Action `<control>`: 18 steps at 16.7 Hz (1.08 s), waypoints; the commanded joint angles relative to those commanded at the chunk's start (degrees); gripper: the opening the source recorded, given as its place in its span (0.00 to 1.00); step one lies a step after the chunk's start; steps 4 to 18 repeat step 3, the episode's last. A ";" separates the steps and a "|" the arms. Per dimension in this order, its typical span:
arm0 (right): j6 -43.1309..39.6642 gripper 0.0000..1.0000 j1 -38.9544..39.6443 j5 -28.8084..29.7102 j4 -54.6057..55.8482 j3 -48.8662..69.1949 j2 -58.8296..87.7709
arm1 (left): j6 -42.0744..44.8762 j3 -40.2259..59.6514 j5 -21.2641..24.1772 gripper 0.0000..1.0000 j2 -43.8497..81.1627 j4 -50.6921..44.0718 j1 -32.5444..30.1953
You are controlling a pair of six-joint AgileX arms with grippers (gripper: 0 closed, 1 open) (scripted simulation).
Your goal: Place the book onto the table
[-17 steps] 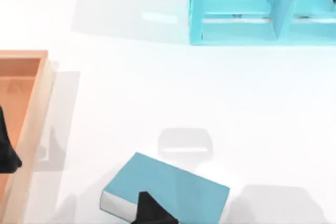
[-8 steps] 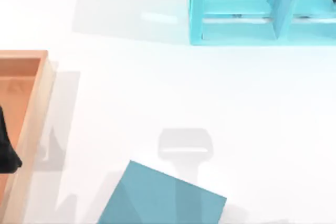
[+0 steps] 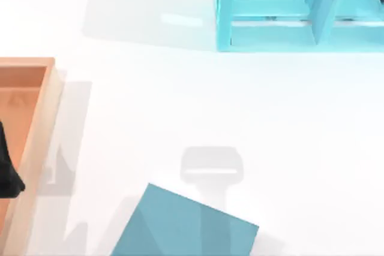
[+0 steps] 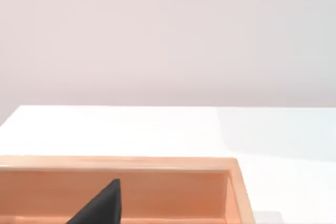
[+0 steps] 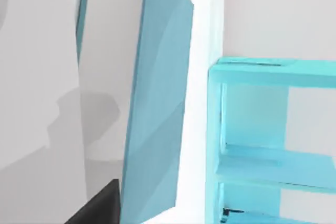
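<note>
Two arms, one load. Left edge of the top view: orange-brown tray (image 3: 36,148) with the left gripper (image 3: 7,175) parked over it, grip state not determinable. Lower centre: the book (image 3: 186,226), teal cover up, cut by the bottom edge, resting flat on the table (image 3: 150,106). Right wrist view: right gripper (image 5: 100,205) against the book's side, grip state likewise not determinable. Upper right: cyan shelf unit (image 3: 288,10), well apart. For a clean placement: draw the right gripper away from the book.
</note>
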 joint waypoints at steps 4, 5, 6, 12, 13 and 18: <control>1.43 1.00 -0.26 -0.16 -2.14 0.68 0.65 | 0.00 0.00 0.00 1.00 0.00 0.00 0.00; 1.43 1.00 -0.26 -0.16 -2.14 0.68 0.65 | 0.00 0.00 0.00 1.00 0.00 0.00 0.00; 1.43 1.00 -0.26 -0.16 -2.14 0.68 0.65 | 0.00 0.00 0.00 1.00 0.00 0.00 0.00; 1.43 1.00 -0.26 -0.16 -2.14 0.68 0.65 | 0.00 0.00 0.00 1.00 0.00 0.00 0.00; 1.43 1.00 -0.26 -0.16 -2.14 0.68 0.65 | 0.00 0.00 0.00 1.00 0.00 0.00 0.00; 1.43 1.00 -0.26 -0.16 -2.14 0.68 0.65 | 0.00 0.00 0.00 1.00 0.00 0.00 0.00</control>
